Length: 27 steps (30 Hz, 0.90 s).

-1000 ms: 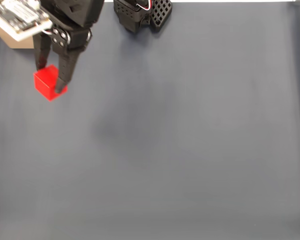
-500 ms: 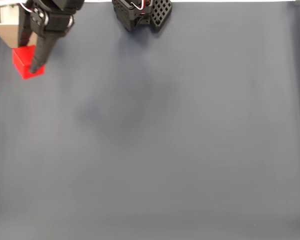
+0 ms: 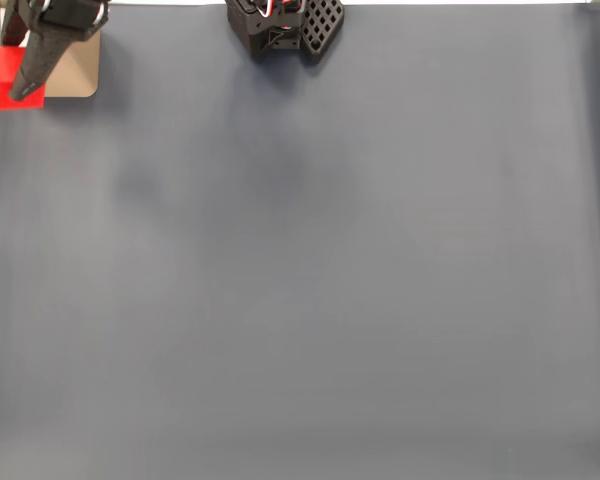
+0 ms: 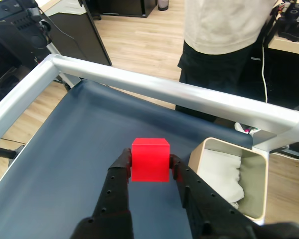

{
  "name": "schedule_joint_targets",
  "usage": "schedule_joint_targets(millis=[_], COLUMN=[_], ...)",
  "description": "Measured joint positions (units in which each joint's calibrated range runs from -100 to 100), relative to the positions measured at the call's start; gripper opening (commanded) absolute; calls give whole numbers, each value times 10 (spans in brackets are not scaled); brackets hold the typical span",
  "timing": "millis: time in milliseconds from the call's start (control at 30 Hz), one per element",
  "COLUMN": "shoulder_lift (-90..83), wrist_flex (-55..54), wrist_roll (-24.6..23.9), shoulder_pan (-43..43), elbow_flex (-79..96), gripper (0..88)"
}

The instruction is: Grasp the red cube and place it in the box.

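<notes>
In the fixed view, the hand (image 3: 20, 85) is at the top left corner of the dark grey tabletop (image 3: 330, 280). It grips the red cube (image 3: 2, 75), and one black finger (image 3: 32, 62) crosses the cube's right side. The tan box (image 3: 75, 72) lies just to the right of the cube, partly behind the finger. The black arm base (image 3: 280, 25) stands at the top edge, well apart from the box.

In the wrist view, the hand (image 4: 150, 167) is closed on the red cube (image 4: 150, 159), with one finger (image 4: 120, 179) pressing on each side. The cube is held above the tabletop (image 4: 65, 164), left of the box (image 4: 229, 181) and not over its opening. The box has a whitish inside. Beyond the box and the metal rail (image 4: 164, 89), a person (image 4: 224, 40) stands on the wooden floor (image 4: 139, 45).
</notes>
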Motion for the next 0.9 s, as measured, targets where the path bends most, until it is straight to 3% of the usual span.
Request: schedule_joint_targets(millis=[900], shoulder_lift=[-9], wrist_flex=[-20], wrist_roll=[13], shoulder_pan=[178], elbow_flex=[74], gripper=[0])
